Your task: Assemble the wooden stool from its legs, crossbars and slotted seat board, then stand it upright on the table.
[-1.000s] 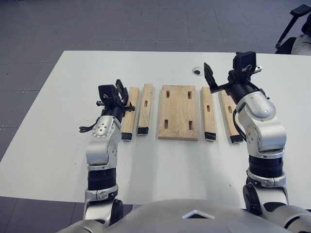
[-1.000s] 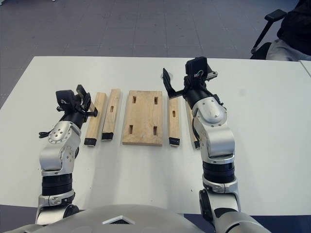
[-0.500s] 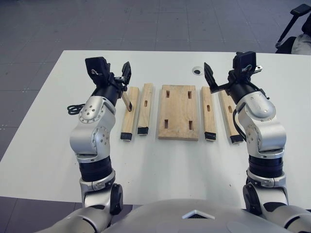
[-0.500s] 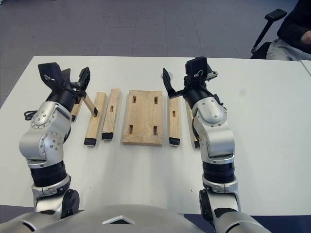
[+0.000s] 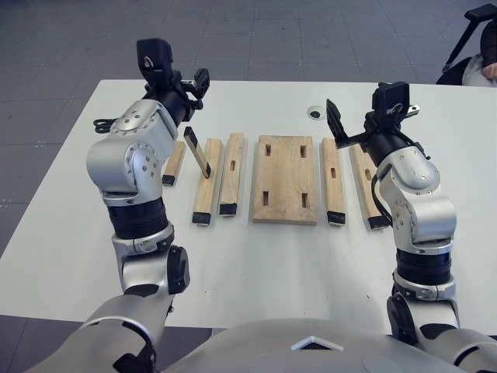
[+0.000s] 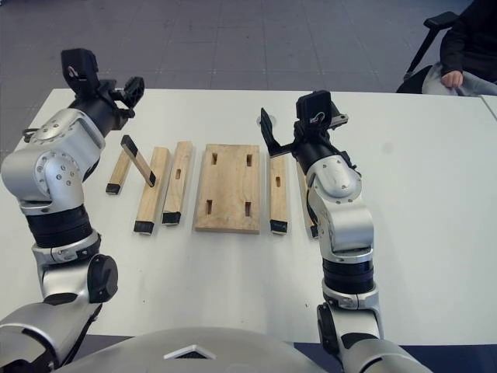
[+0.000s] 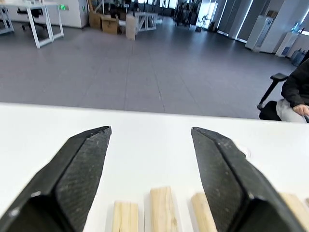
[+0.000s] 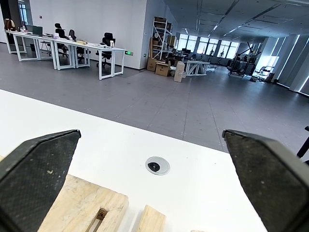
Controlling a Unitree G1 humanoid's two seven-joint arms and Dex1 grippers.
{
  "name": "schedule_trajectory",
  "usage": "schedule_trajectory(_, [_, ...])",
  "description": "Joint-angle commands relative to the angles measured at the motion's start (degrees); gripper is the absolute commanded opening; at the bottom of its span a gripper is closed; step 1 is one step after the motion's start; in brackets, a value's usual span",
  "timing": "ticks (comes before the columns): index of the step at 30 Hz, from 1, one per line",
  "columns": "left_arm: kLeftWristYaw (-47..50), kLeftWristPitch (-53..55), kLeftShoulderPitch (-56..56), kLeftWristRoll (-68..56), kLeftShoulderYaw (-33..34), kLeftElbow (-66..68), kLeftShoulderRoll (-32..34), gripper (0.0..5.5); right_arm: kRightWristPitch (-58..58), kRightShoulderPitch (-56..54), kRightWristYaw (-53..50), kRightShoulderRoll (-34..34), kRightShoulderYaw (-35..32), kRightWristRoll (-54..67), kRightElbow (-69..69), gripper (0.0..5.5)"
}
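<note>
Now holds left end effector [image 7: 149,131] part open above the counter [image 5: 256,260], right end effector [image 8: 149,136] wide open over two legs [image 5: 332,183].

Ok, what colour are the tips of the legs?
Black tips on the near ends of the legs; clearest in the left eye view.

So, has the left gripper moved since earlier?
Yes. The left gripper went up and away, from level with the board to past its far edge.
</note>
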Motion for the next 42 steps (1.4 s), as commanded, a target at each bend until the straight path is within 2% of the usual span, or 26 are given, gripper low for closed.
schedule_trajectory(1, [1.5, 4.3, -2.4, -0.8, 2.2, 0.6, -0.8, 3.09, 1.1, 0.2, -0.3, 0.3, -0.1, -0.2, -0.8, 5.5])
schedule_trajectory(6, [1.3, 0.3, -10.8, -1.3, 4.3, -0.6, 0.1, 3.09, 1.4, 0.3, -0.3, 0.2, 0.0, -0.2, -1.1, 5.5])
schedule_trajectory(9, [-0.3, -6.7, -20.2, 0.4, 3.8, 3.1, 4.5, 3.09, 1.5, 0.6, -0.4, 0.3, 0.0, -0.2, -1.4, 5.5])
schedule_trajectory(11, [-1.6, -8.6, -22.6, 1.1, 3.1, 8.8, 6.2, 3.09, 1.6, 0.8, -0.5, 0.4, 0.1, -0.3, -1.5, 5.5])
schedule_trajectory(13, [-3.2, -8.7, -19.4, 0.9, 2.5, 15.8, 5.4, 3.09, 1.6, 0.8, -0.7, 0.6, 0.3, -0.3, -1.5, 5.5])
schedule_trajectory(16, [-4.9, -4.8, -5.3, -0.7, 1.5, 20.3, 0.6, 3.09, 1.6, 0.6, -0.6, 0.7, 0.2, -0.2, -1.3, 5.5])
schedule_trajectory(19, [-3.1, 0.7, 7.5, -2.0, 1.4, 13.1, -4.2, 3.09, 1.8, 0.4, -0.4, 0.4, -0.3, 0.0, -1.3, 5.5])
schedule_trajectory(21, [-2.1, 2.2, 11.6, -2.7, 1.8, 8.2, -6.2, 3.09, 2.1, 0.6, -0.5, 0.2, -0.8, 0.0, -1.6, 5.5])
schedule_trajectory(27, [-0.5, -1.6, 7.5, -2.3, 5.7, 6.4, -4.1, 3.09, 1.9, 1.3, -1.0, 0.7, -1.0, 0.0, -2.0, 5.5])
schedule_trajectory(33, [0.5, -0.6, 4.8, -3.0, 5.6, 4.3, -4.7, 3.09, 1.7, 1.5, -1.1, 0.8, -0.6, -0.1, -2.0, 5.5])
schedule_trajectory(38, [1.8, 0.7, 7.5, -2.2, 4.5, -0.2, -5.6, 3.09, 3.8, 1.1, 0.0, 0.8, 0.2, 0.9, -3.0, 5.5])
schedule_trajectory(42, [4.1, 7.5, 12.6, -2.7, 4.2, -7.5, -7.6, 3.09, 6.5, 0.5, 1.1, 0.6, 0.8, 1.9, -4.6, 5.5])
